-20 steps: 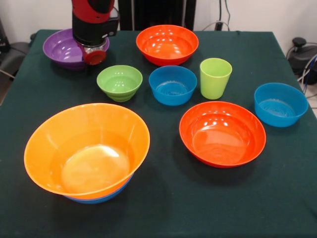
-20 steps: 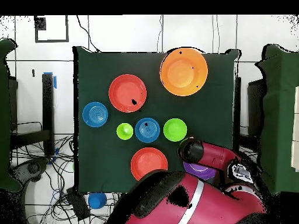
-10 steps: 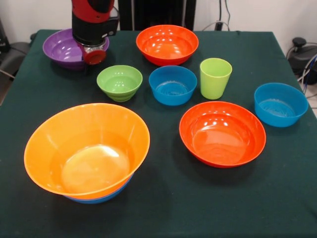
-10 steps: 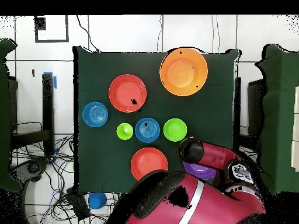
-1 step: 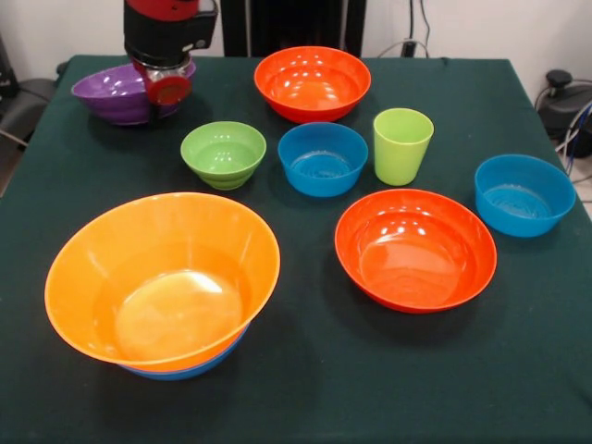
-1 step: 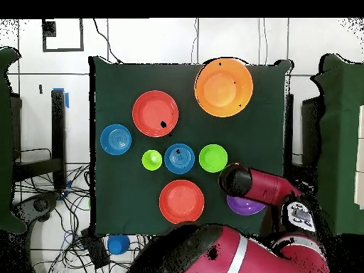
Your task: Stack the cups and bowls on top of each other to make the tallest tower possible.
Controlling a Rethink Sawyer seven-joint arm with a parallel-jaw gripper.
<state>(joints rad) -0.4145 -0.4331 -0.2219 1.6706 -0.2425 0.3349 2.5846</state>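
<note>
My gripper (image 5: 165, 88) is at the far left, shut on the right rim of the purple bowl (image 5: 106, 92), which hangs tilted just above the cloth. From above, the purple bowl (image 6: 245, 207) shows half hidden under the arm, with the gripper (image 6: 233, 179) over its edge. The tower is a big orange bowl (image 5: 162, 277) nested in a blue bowl (image 5: 190, 368) at the near left. Standing apart are the small lime-green bowl (image 5: 223, 154), two blue bowls (image 5: 323, 158) (image 5: 524, 194), two red-orange bowls (image 5: 313, 83) (image 5: 415, 250) and the lime-green cup (image 5: 401, 145).
The dark green cloth covers the table (image 5: 305, 388). In the overhead view cables and another blue bowl (image 6: 118, 244) lie on the floor past the table's edge.
The gripper has risen and shifted slightly left, taking the purple bowl with it. The bowl now tilts off the cloth. Everything else stays put.
</note>
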